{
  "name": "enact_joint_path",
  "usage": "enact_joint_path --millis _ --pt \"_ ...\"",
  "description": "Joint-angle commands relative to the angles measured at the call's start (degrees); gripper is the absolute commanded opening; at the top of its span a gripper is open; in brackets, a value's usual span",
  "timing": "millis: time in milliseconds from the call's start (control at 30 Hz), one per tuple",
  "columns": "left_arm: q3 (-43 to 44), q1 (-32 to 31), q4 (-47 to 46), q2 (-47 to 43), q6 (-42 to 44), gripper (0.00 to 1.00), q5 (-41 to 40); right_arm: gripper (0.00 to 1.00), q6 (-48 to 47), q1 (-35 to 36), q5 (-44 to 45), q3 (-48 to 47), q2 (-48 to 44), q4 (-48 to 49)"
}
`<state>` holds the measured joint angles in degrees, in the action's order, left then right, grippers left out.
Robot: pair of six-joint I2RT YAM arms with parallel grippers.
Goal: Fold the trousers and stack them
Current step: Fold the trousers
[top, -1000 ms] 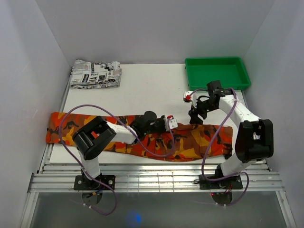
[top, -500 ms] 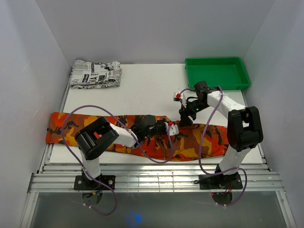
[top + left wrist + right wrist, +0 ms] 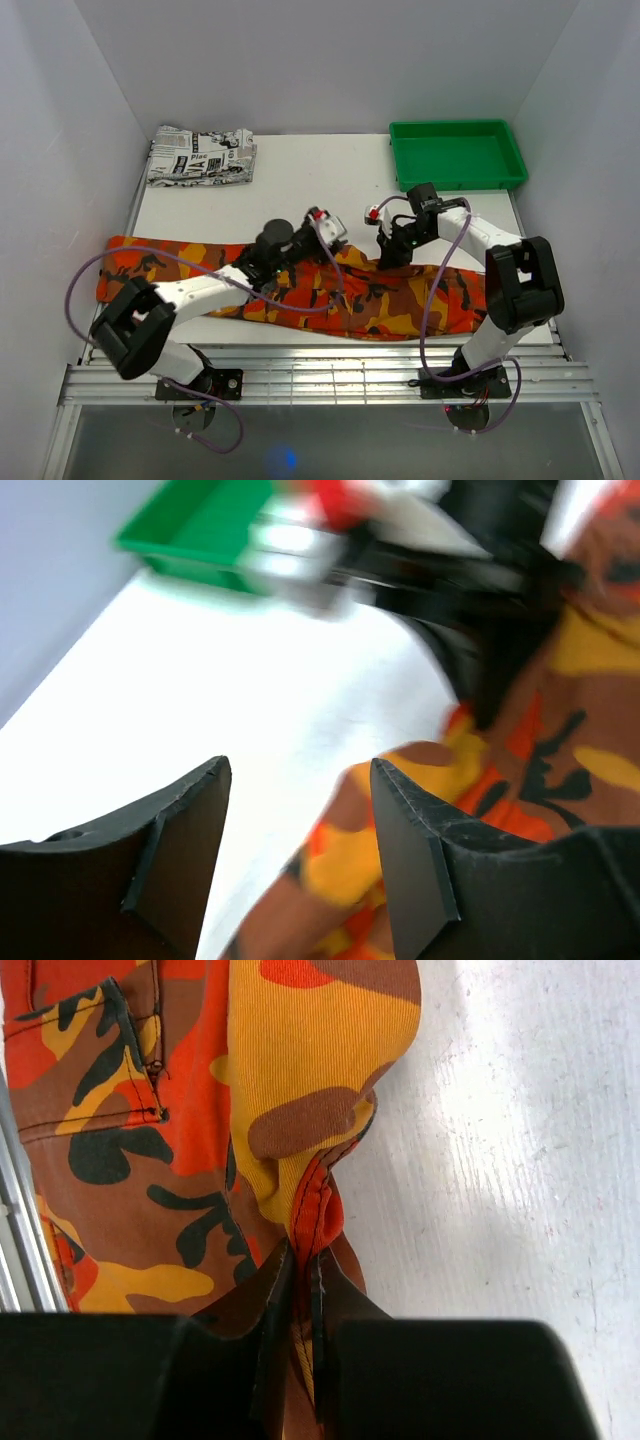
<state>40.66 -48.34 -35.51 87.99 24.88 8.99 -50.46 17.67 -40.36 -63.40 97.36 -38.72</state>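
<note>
Trousers (image 3: 430,300), top view: stretched along the near side of the surface (image 3: 300,180), beneath right gripper (image 3: 384,258) and just beside left gripper (image 3: 325,225). Left wrist: spread wide, empty, cloth to its right. Right wrist: pinched shut on a raised seam fold. Soft, light, limp; likely to sag, so best taken at seams or hems.

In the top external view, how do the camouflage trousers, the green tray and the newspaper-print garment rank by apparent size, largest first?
1. camouflage trousers: clearly the largest, stretched across the table.
2. green tray: only a little larger than the garment.
3. newspaper-print garment: folded, the smallest.
</note>
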Motion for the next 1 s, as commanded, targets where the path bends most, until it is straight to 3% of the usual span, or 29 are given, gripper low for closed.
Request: enact_joint_path --millis 0,100,233,300,400,700,967 --pt "1.78 6.84 16.06 -13.07 -19.74 0.69 3.82 0.08 1.5 0.7 3.35 3.8 -5.33 6.45" --pt "4.5 12.2 22.14 -14.68 -25.38 0.77 7.96 0.08 1.24 2.01 7.74 7.84 -9.63 11.97" --pt "14.59 20.1 31.61 -7.43 -31.37 0.78 25.05 0.08 0.01 4.29 13.53 11.45 -12.63 16.91" --pt "21.26 21.17 38.65 -3.37 -33.66 0.77 30.09 0.08 -0.6 5.0 15.04 13.9 -14.9 20.59" --pt "24.98 21.35 40.95 2.53 -38.58 0.77 38.01 0.08 -2.27 7.46 19.08 18.81 -18.77 25.26" --pt "28.5 21.27 40.34 13.68 -47.38 0.77 41.63 0.08 -8.42 14.14 26.73 30.6 -28.62 36.78" --pt "32.63 18.98 42.97 19.85 -47.04 0.75 42.16 0.08 -11.24 18.01 31.3 35.71 -31.0 41.44"
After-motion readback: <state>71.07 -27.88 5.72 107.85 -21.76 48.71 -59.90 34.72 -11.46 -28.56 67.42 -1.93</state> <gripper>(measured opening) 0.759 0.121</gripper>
